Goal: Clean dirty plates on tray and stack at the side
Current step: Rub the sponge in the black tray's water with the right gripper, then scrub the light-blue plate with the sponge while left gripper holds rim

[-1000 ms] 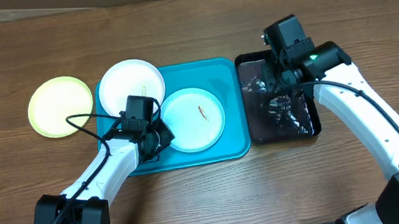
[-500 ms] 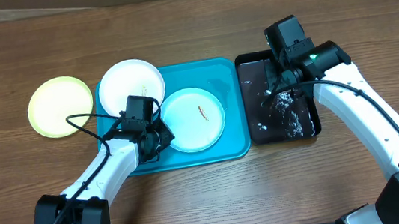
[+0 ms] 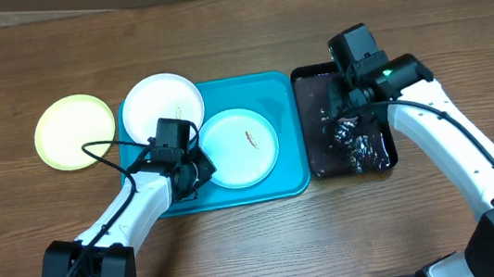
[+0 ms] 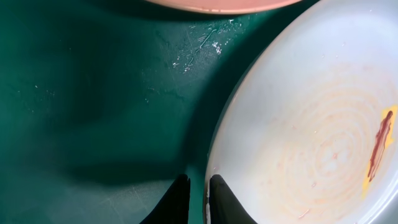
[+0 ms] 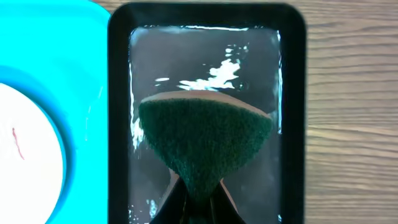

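Clamped on the rim of 1 pale plate (image 4: 298, 124) by the left gripper (image 4: 199, 190), low in frame. Resting on the tray (image 4: 87, 93). Marked by 1 reddish-brown smear (image 4: 380, 142) at right. Beside a second plate (image 4: 217, 5) edge.

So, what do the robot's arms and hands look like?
The left arm and right arm are white with black joints. The left hand and right hand each have two dark pointed fingers. A black cable loops along the left arm; a green light glows on the right.

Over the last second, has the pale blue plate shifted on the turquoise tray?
No. The pale blue plate stays put, with the same gap as before to the right rim of the tray.
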You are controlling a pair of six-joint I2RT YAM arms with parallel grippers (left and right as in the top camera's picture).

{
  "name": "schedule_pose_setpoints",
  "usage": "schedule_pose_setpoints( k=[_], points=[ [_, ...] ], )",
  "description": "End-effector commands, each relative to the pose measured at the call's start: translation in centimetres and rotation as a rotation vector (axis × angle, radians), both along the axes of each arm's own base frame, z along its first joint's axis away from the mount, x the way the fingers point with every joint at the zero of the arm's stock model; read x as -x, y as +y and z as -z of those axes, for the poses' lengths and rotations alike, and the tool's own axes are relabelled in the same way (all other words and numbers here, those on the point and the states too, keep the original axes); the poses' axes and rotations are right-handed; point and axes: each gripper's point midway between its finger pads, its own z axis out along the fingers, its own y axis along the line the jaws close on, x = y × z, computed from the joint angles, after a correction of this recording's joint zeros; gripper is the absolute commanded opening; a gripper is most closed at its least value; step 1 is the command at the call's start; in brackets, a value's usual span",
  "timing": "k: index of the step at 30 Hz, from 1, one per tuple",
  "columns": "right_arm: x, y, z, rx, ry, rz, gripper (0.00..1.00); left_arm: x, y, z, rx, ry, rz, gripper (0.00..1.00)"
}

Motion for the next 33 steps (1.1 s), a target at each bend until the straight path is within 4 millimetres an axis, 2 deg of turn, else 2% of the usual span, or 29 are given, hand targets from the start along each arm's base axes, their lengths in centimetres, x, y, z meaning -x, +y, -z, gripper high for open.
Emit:
schedule_pose_setpoints(
  k=[1,4,9,11,15,18,25,29,33],
  points=[
    [0.7,-0.7,1.0,0.031,0.024,-0.003,0.04,0.2,0.0,0.4,0.0,0.011,0.017,0.11],
    [0.7,-1.0,1.4,-0.002,0.025,0.084,0.04,0.2,0.0,0.5,-0.001,0.012,0.017,0.04],
    [0.1,-0.4,0.8,-0.009,0.002,0.033,0.04,0.2,-0.1,0.4,0.0,0.009,0.017,0.04],
    [-0.1,-0.4,-0.4,-0.011,-0.001,0.035,0.04,0.2,-0.1,0.4,0.0,0.009,0.017,0.04],
    [-0.7,0.5,-4.1,-0.053,-0.025,0.012,0.04,0.2,-0.1,0.5,-0.001,0.01,0.019,0.04],
    [-0.9,2.7,-5.7,-0.115,-0.046,-0.1,0.04,0.2,-0.1,0.8,-0.002,0.018,0.021,0.04],
    [-1.3,7.4,-6.7,-0.251,-0.092,-0.218,0.04,0.2,-0.4,1.2,0.014,0.026,0.027,0.04],
    [-1.2,10.2,-6.2,-0.258,-0.106,-0.279,0.04,0.1,-0.4,1.2,0.014,0.023,0.027,0.05],
    [-1.0,12.7,-3.9,-0.198,-0.089,-0.32,0.04,0.1,-0.4,1.2,0.014,0.023,0.027,0.04]
  ],
)
